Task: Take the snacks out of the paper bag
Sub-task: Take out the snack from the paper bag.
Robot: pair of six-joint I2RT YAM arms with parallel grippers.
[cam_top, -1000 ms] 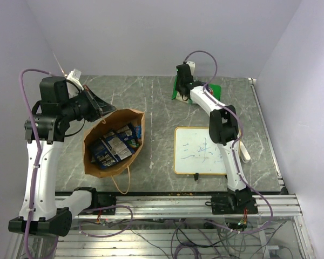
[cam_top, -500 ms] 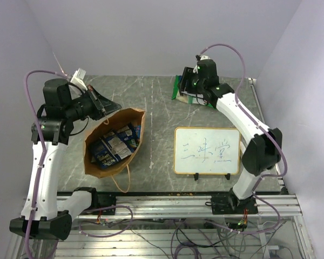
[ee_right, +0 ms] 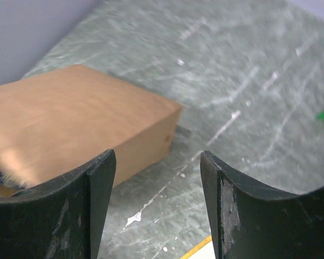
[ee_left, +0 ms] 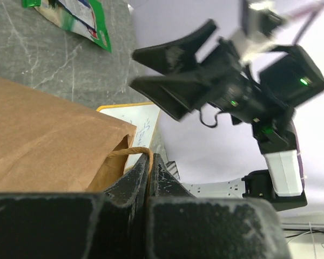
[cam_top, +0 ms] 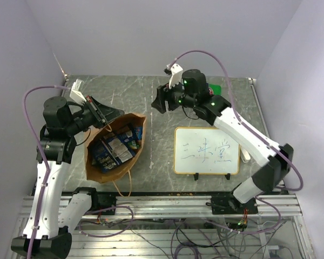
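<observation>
Paper bag point(cam_top: 105, 172), boxy brown kraft; glossy, seemingly flat snacks point(cam_top: 114, 147) inside

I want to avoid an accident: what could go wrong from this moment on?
1. The left fingers pinch only the thin string handle of the paper bag; it may slip or tear, and the mouth would sag over the snacks.
2. The open right fingers hover near the bag; going in, they may push it away.
3. The right arm reaches over the whiteboard and might knock it.
</observation>
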